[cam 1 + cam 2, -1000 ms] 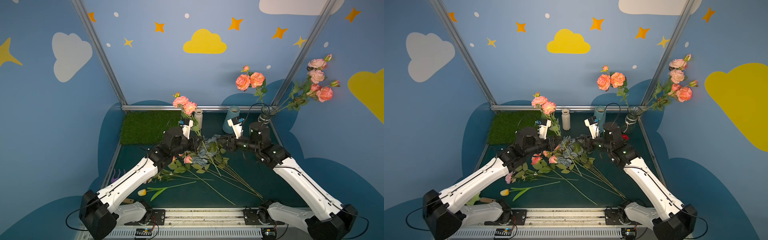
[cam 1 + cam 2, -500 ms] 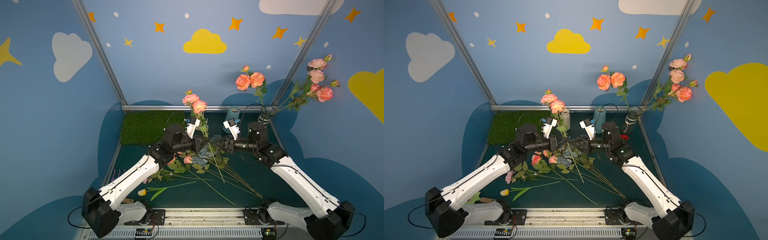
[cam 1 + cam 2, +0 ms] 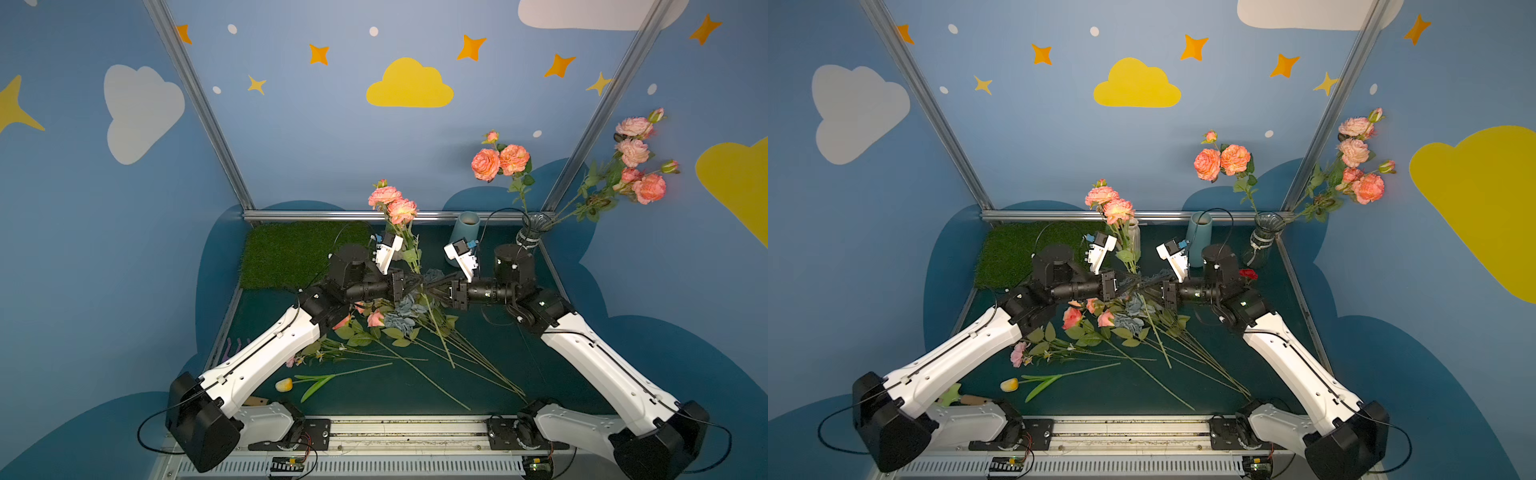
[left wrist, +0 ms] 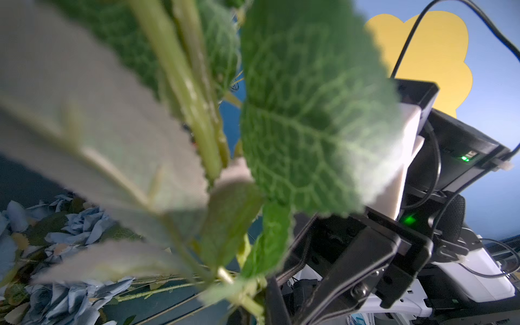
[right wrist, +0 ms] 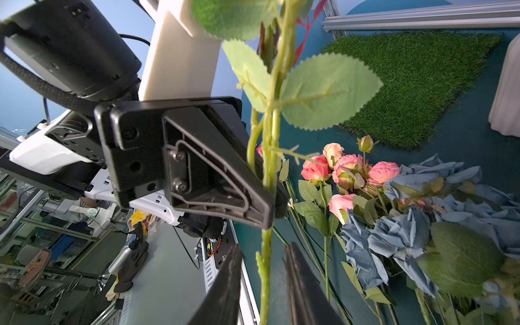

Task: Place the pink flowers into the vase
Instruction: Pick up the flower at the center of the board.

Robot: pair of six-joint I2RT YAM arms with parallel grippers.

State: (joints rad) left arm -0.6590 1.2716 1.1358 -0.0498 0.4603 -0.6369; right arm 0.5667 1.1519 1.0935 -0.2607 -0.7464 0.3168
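tulip (image 3: 284, 385), yellow, lies nearest the front on the dark table (image 3: 519, 365), its stem pointing toward the middle. beyond it long green stems fan out from a heap where loose pink flowers (image 3: 1072, 318) lie mixed with grey-blue roses (image 3: 401, 320).

above the heap the two arms meet nose to nose. the left gripper (image 5: 271, 202) is clamped tight on the stem of a pink spray (image 3: 392, 203) and holds it roughly upright, blooms high, the lower stem slanting down over the pile. the right gripper (image 5: 264, 247) sits just below that grip. its jaws stand apart on either side of the same stem, with a sliver of gap showing on each side in the right wrist view. in the left wrist view leaves fill most of the picture.

farther back a grass mat (image 3: 291, 253) covers the far left corner. a white vase (image 3: 1133, 237) stands mostly behind the spray, and a blue vase (image 3: 467, 226) stands to its right. in the far right corner is the glass vase (image 3: 532, 230), which already holds pink flowers: one stem (image 3: 500, 160) rises upright and another (image 3: 640, 166) leans out to the right.
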